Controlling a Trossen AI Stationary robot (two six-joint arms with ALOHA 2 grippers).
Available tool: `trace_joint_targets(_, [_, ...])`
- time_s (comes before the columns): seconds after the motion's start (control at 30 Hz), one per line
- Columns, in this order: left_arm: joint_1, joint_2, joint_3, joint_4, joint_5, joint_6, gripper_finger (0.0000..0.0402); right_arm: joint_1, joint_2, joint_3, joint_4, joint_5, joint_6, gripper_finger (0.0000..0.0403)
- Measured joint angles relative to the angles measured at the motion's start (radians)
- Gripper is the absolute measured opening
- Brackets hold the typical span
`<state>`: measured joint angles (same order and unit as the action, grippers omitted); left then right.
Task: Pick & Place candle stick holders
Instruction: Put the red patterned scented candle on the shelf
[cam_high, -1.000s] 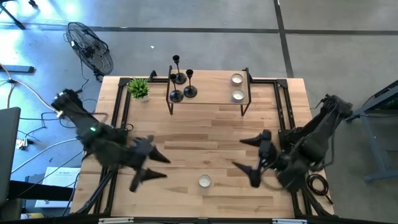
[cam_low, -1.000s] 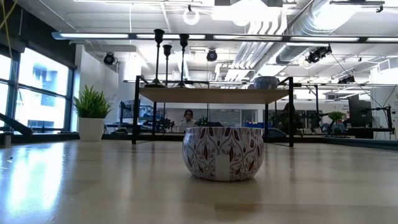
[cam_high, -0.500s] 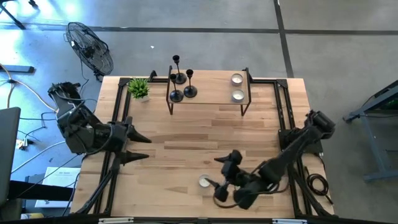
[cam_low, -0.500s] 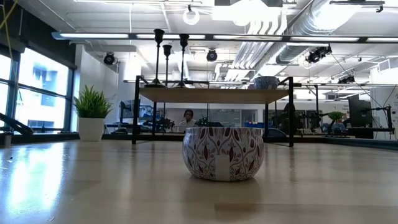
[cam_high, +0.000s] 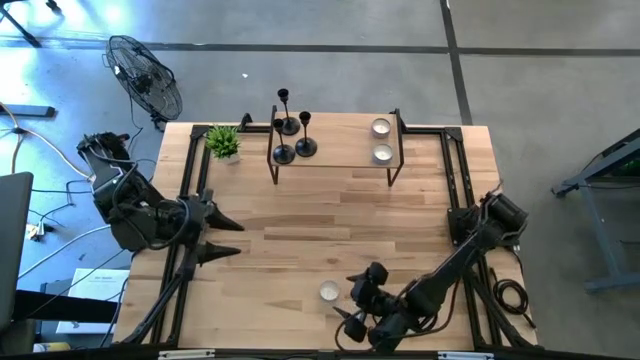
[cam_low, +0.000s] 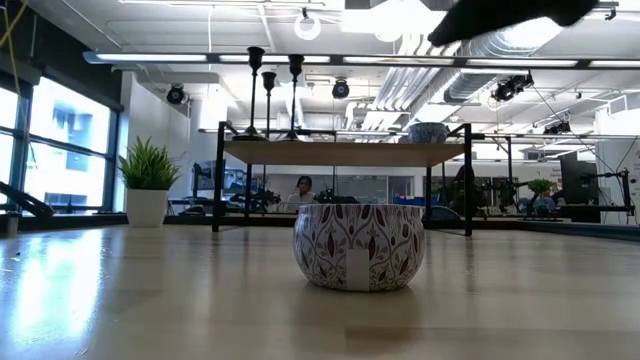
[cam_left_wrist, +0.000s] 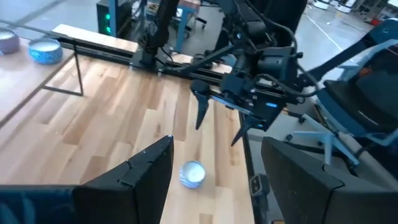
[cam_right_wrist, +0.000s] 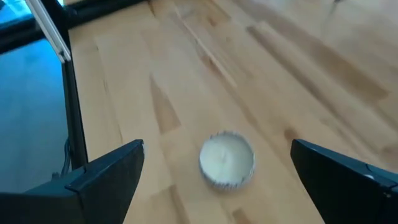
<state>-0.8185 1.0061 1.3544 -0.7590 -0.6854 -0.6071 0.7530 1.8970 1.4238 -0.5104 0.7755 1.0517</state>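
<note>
Step in hand: the right gripper (cam_high: 348, 297) is lining up on the lone tealight cup (cam_high: 329, 291) at the near middle of the table (cam_high: 300, 215); this looks like the approach, with no contact yet.
Right fingers: spread wide and empty; in the right wrist view the cup (cam_right_wrist: 227, 159) sits between and beyond the two fingers (cam_right_wrist: 106, 173).
Left gripper: the left gripper (cam_high: 225, 238) waits over the left edge of the table, fingers parted and holding nothing.
Candle stick holders: three black candle stick holders (cam_high: 292, 127) stand upright on the left end of the small raised shelf (cam_high: 340, 150) at the far side; two more tealight cups (cam_high: 381, 140) sit on its right end.
How to do it well: bring the fingers down level so one lands on each side of the cup, close on the cup's wall rather than its rim, and stay low enough that the shallow cup does not pop out.
Risk: a finger striking the cup first would likely slide it across the smooth wood.
Also there: a small potted plant (cam_high: 223, 142) at the far left corner.
</note>
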Motion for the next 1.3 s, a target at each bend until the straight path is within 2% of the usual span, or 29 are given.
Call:
trace_joint_targets(0.13, [0.000, 0.000, 0.000, 0.000, 0.051, -0.003, 0.0239, 0.000, 0.034, 0.000, 0.002, -0.045, 0.035, 0.0399])
trace_joint_targets(0.37, [0.000, 0.000, 0.000, 0.000, 0.055, -0.002, 0.0239, -0.026, 0.080, 0.000, 0.014, -0.080, 0.045, 0.0399])
trace_joint_targets(0.53, [0.000, 0.000, 0.000, -0.001, 0.056, -0.001, 0.0239, -0.067, 0.125, 0.000, 0.051, -0.202, 0.043, 0.0399])
trace_joint_targets(0.8, [0.000, 0.000, 0.000, -0.010, 0.065, 0.000, 0.0239, -0.124, 0.136, 0.000, 0.071, -0.289, -0.014, 0.0399])
trace_joint_targets(0.93, [0.000, 0.000, 0.000, -0.017, 0.074, 0.000, 0.0239, -0.163, 0.136, 0.000, 0.069, -0.408, 0.006, 0.0399])
trace_joint_targets(1.07, [0.000, 0.000, 0.000, -0.030, 0.074, -0.001, 0.0239, -0.192, 0.136, 0.000, 0.070, -0.455, 0.010, 0.0398])
trace_joint_targets(1.3, [0.000, 0.000, 0.000, -0.030, 0.077, -0.001, 0.0239, -0.234, 0.136, 0.000, 0.069, -0.597, 0.051, 0.0399])
